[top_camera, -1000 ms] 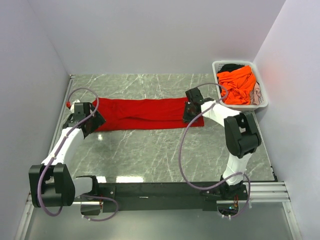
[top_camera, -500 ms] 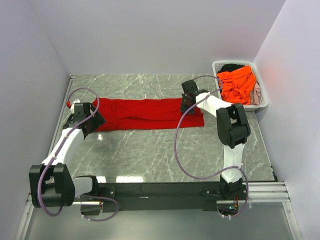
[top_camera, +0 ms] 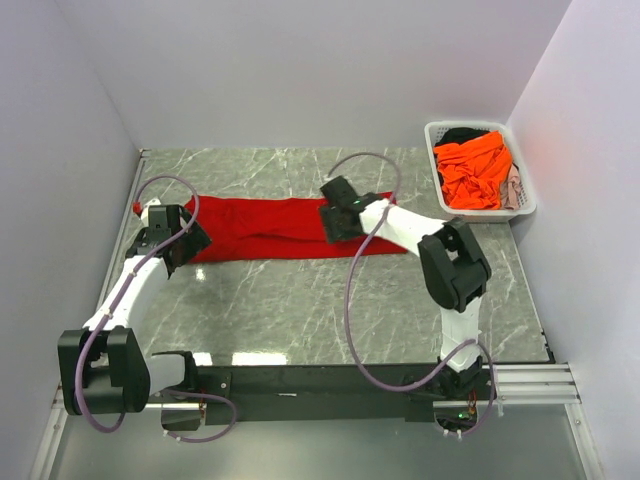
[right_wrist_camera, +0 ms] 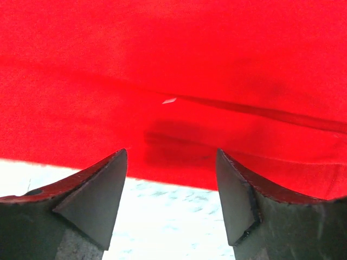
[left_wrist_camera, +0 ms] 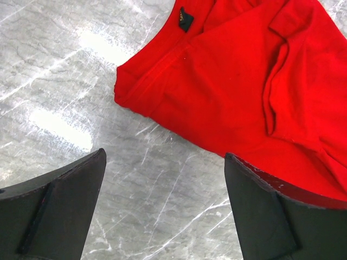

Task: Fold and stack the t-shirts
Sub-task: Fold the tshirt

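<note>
Since a second ago my right claw (top_camera: 336,222) has slid leftward along the red t-shirt (top_camera: 262,226), from near its right end to somewhat right of the middle of the cloth's length; my left arm has not shifted. In the right wrist view, that claw (right_wrist_camera: 169,157) has its fingers (right_wrist_camera: 95,200) apart, with nothing pinched between them. It hangs low over the shirt's near edge, red cloth (right_wrist_camera: 173,65) filling the view beyond the tips and a strip of pale table just under them.

My left claw (top_camera: 178,240) sits at the shirt's left end, its fingers (left_wrist_camera: 54,206) also spread wide and empty. Between them is bare marble, and the right finger's tip is at the cloth's edge. Ahead of it the red t-shirt (left_wrist_camera: 233,81) lies creased, a small black label (left_wrist_camera: 185,20) showing at its collar.

The shirt lies stretched left to right as a long band on the marble table (top_camera: 300,300).

Well apart, in the far right corner, the white basket (top_camera: 521,206) holds a crumpled orange t-shirt (top_camera: 475,170), with a dark t-shirt (top_camera: 462,133) behind it and a pale one (top_camera: 513,188) at its right side.
</note>
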